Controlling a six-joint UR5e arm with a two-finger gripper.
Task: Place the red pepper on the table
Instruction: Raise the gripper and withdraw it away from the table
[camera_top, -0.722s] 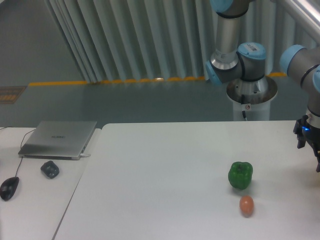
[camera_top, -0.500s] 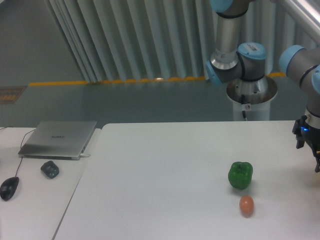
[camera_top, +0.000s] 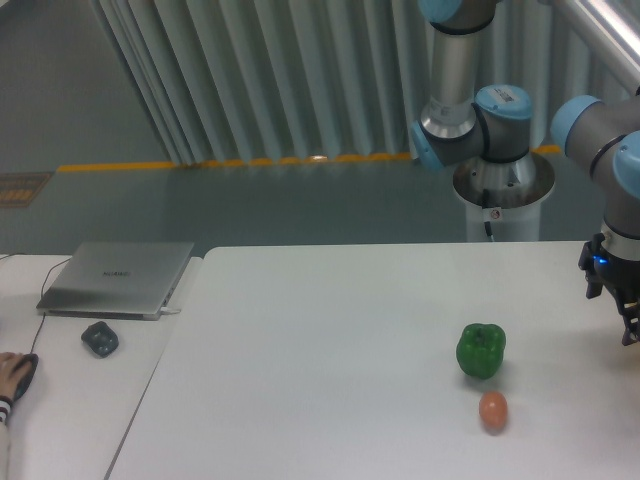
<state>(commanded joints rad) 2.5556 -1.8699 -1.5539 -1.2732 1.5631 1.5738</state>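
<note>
No red pepper is seen on the table (camera_top: 330, 360); the gripper (camera_top: 622, 305) is cut by the right edge, its jaw state unreadable

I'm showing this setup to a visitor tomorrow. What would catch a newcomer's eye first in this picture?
Probably the green bell pepper on the right part of the white table, with a small orange-brown egg-shaped thing just in front of it. Next, the blue-jointed arm descends at the right edge, its gripper partly cut off. On the off-white desk at left lies a closed laptop, and a hand rests on the mouse.
</note>
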